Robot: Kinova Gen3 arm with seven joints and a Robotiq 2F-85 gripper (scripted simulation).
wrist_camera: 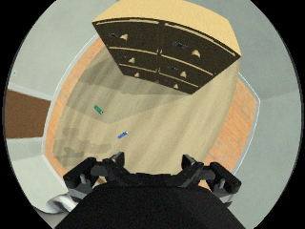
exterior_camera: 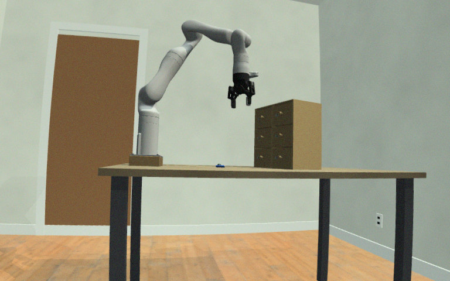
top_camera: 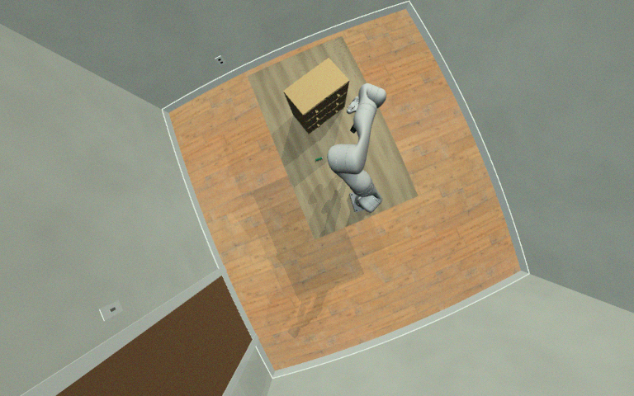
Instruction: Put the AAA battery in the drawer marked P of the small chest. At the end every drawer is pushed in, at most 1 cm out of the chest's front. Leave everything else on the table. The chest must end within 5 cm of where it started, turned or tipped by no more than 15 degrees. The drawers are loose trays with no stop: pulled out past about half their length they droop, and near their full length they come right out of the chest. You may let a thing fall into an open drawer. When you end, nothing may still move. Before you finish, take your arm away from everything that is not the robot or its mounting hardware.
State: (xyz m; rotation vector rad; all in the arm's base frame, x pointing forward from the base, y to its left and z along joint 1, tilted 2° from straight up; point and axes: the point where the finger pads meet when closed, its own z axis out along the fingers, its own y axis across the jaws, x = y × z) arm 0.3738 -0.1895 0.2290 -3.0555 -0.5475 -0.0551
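The small wooden chest (top_camera: 314, 87) (exterior_camera: 305, 132) (wrist_camera: 171, 22) stands on the table (top_camera: 397, 181) (exterior_camera: 365, 173) (wrist_camera: 172, 128). Its drawers sit in two columns of three and all look pushed in; the letter marks are too small to read. A small blue thing (exterior_camera: 220, 165) (wrist_camera: 122, 134) and a small green thing (top_camera: 319, 159) (wrist_camera: 98, 110) lie on the table in front of the chest; I cannot tell which is the AAA battery. My gripper (exterior_camera: 241, 99) (wrist_camera: 152, 160) is open and empty. It hangs in front of the chest, about level with the chest's top.
The arm's base (exterior_camera: 146, 160) (top_camera: 366, 201) stands on a wooden block at the table end far from the chest. In the overhead view the arm's elbow (top_camera: 346, 158) hides the blue thing. A door (exterior_camera: 89, 129) is behind the table.
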